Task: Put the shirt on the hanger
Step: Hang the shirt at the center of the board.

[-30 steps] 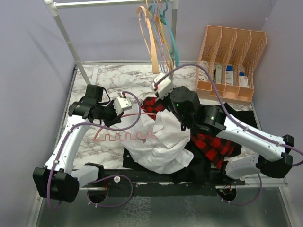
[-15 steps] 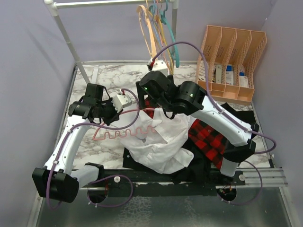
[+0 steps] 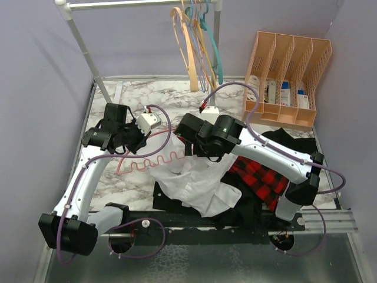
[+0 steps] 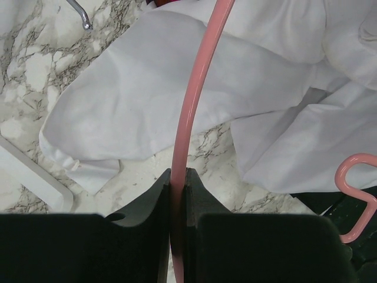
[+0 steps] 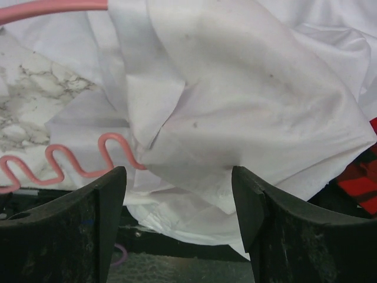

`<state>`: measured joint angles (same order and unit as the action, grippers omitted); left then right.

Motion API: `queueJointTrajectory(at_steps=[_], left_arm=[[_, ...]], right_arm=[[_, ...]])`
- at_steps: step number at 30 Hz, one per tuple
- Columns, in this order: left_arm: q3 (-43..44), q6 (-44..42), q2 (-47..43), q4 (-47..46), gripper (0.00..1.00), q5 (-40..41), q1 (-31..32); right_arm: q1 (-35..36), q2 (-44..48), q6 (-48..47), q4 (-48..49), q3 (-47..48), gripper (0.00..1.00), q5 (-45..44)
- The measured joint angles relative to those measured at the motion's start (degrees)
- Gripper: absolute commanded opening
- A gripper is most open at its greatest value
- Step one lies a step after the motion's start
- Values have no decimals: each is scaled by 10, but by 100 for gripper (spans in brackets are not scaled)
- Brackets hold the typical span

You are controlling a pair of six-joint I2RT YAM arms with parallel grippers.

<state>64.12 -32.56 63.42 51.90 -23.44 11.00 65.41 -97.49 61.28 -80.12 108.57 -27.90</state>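
On the left, the left gripper (image 4: pixel 178 177) was pinched tight on the rod of the thin pink hanger with wavy notched arms (image 3: pixel 150 162), whose far end ran under a fold of the crumpled white button-up shirt (image 3: pixel 194 183) mid-table. Threading the hanger in seemed the step in hand. The right gripper (image 5: pixel 179 177) hovered spread wide over the cloth, holding nothing; next it would need to pinch a fabric edge. Bare marble table (image 3: pixel 147 97) lay behind, and the shirt's hem neared the front edge beside a red-and-black plaid shirt (image 3: pixel 262 177).
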Motion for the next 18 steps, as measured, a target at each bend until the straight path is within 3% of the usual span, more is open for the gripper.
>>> queueJointTrajectory(at_steps=[4,10,18], left_arm=[[1,6,-8,0,0,0,3],[1,24,-12,0,0,8,7],[1,25,-12,-1,0,9,20]], right_arm=[[0,-18,36,-1,-7,72,-30],[3,-75,48,-13,64,72,-73],[5,-52,38,-9,94,66,-115]])
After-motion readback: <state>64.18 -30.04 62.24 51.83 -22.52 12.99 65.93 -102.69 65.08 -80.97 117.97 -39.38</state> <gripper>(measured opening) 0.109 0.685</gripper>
